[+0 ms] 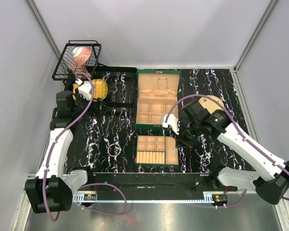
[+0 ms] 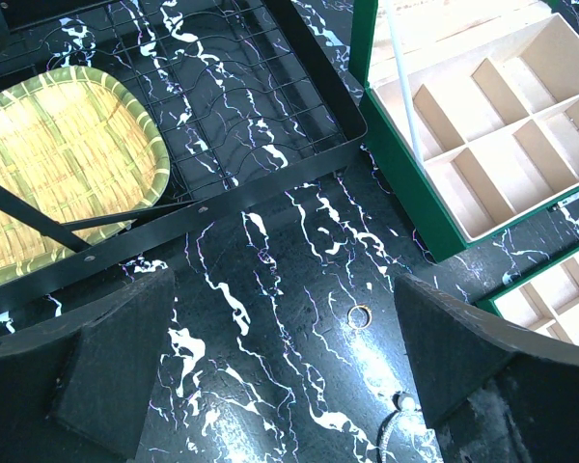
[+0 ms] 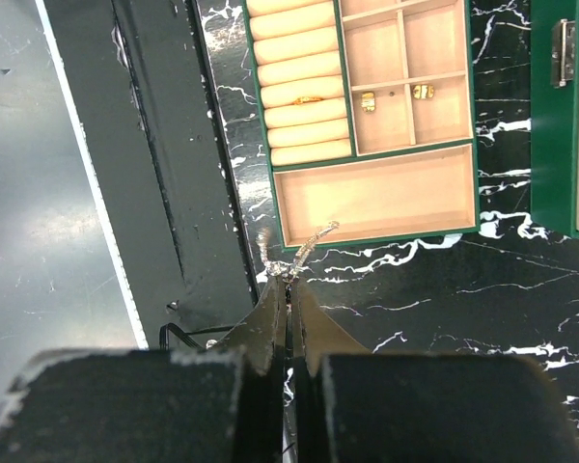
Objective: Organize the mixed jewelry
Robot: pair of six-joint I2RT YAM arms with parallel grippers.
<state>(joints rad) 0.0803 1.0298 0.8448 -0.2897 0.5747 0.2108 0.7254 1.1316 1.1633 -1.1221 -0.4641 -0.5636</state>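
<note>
Green jewelry box: open at the middle of the marbled black table, lid tipped back, beige dividers showing; any contents too small to tell from above.
Tray: flat on the table just in front of the box, apart from it; green rim, beige inside.
Roll section: gold ring wedged between two of the padded rolls.
Small compartments: two gold pieces, one each in neighbouring cells beside the rolls; shapes too small to name.
Long compartment: at the tray end nearest the right wrist camera, plain beige floor.
Right gripper: fingers pressed together, pinching a silver chain; loose end in the air well above the tray.
Left gripper: fingers spread wide, holding nothing, above bare table.
Small ring: lying on the table between the spread fingers.
Beaded strand: on the table by the right-hand finger, cut off at the bottom edge of the view.
Bangle: flat on the table, left of the tray, well apart from both grippers.
Bamboo dish: inside the black wire tray, partly cut off by the frame.
Wire basket: far left corner, something pinkish inside, not identifiable.
Round tan plate: mostly hidden behind the right arm.
</note>
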